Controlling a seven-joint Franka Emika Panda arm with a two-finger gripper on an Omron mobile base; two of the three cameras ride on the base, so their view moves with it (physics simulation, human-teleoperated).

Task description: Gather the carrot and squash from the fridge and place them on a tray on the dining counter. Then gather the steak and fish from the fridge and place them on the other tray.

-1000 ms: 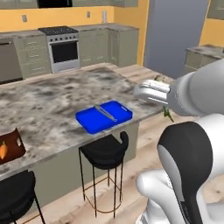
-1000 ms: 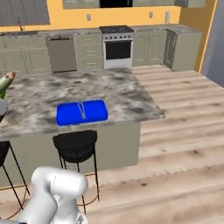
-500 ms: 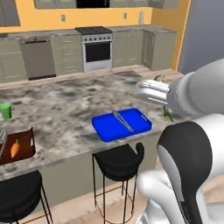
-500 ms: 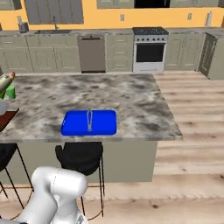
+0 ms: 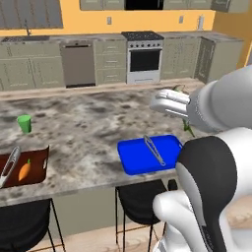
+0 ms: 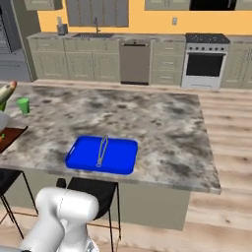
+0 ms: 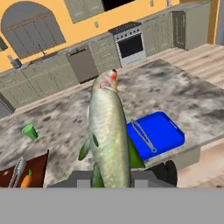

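Note:
My gripper (image 7: 111, 177) is shut on the fish (image 7: 107, 131), a long green-grey fish with a reddish head that stands up between the fingers. The fish's head (image 5: 178, 88) pokes out above my white hand over the counter's right part, and its head (image 6: 7, 92) also shows at the left edge. A blue tray (image 5: 133, 165) (image 6: 78, 157) (image 7: 170, 135) lies near the counter's front edge. A brown tray (image 5: 42, 162) (image 7: 39, 168) at the left holds the carrot (image 5: 24, 171) (image 7: 27, 180). Squash and steak are out of view.
Metal tongs (image 5: 154, 150) (image 6: 101, 151) lie in the blue tray, and another pair (image 5: 10, 165) lies on the brown tray. A green cup (image 5: 23, 123) (image 6: 22, 105) stands behind the brown tray. Black stools (image 5: 140, 197) stand under the counter's front edge. Stove (image 5: 144, 58) and cabinets line the back wall.
The base has moved, so the whole scene has slid right in both base views and the brown tray with the carrot has come further into sight. The fish stays in my grip.

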